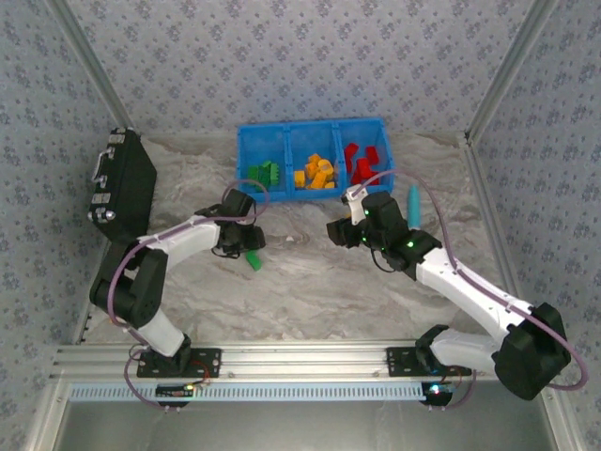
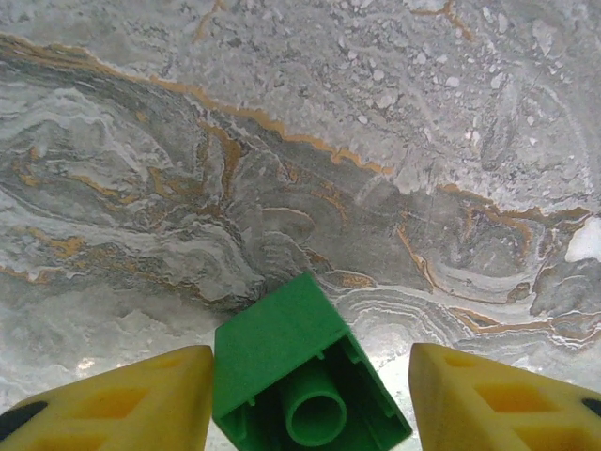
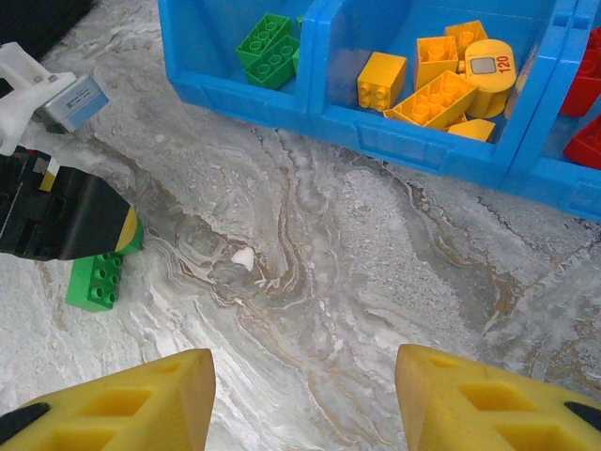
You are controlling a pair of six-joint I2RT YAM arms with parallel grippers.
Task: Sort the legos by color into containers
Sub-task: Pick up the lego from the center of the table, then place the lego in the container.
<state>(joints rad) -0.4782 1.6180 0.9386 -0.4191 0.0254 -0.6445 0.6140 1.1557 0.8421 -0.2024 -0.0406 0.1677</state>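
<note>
Green, hollow-backed: the loose lego lies on the table between the yellow fingers of the left gripper. Jaws spread: one finger rests against a side face and the other stands clear, so nothing is pinched yet.

Judged light, rigid and smooth-walled. A one-sided push could make it skate or twist. Best hold is across two flat opposite walls, centred, not on the studs or a corner.

The right gripper hangs over bare table, fingers apart, nothing between them.

Surface: marbled grey-tan, hard, slightly glossy, probably low grip.

Beyond is the blue bin, with green legos in the left compartment, yellow legos in the middle and red legos on the right. A teal piece lies just beside the bin, a black case far left. Patterned walls enclose the table.
</note>
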